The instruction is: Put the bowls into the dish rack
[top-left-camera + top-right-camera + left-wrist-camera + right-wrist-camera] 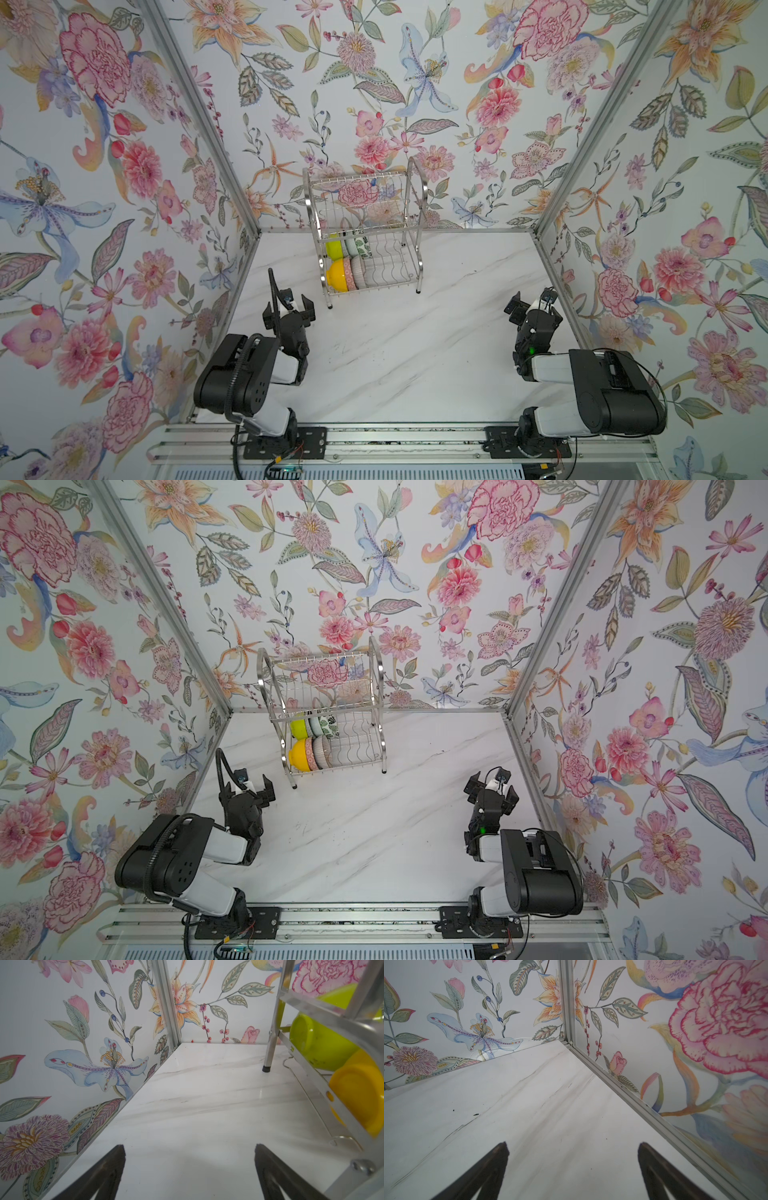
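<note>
The silver two-tier dish rack (309, 195) (262, 675) stands at the back middle of the table. Its lower tier holds several bowls on edge: a lime green bowl (334, 247) (298, 727), an orange-yellow bowl (336, 276) (298, 756), a leaf-patterned white bowl (364, 246) and a pinkish ribbed bowl (351, 274). My left gripper (289, 305) (247, 789) (190, 1147) hangs open and empty, left of the rack's front corner. The left wrist view shows the lime bowl (318, 1043) and yellow bowl (357, 1093) close by. My right gripper (534, 309) (492, 789) (573, 1144) is open and empty by the right wall.
Floral-papered walls (124, 208) with metal corner posts (199, 116) close in the white marble table (415, 353) on three sides. A metal rail (374, 440) carrying both arm bases runs along the front edge. The rack's upper tier (365, 195) holds nothing.
</note>
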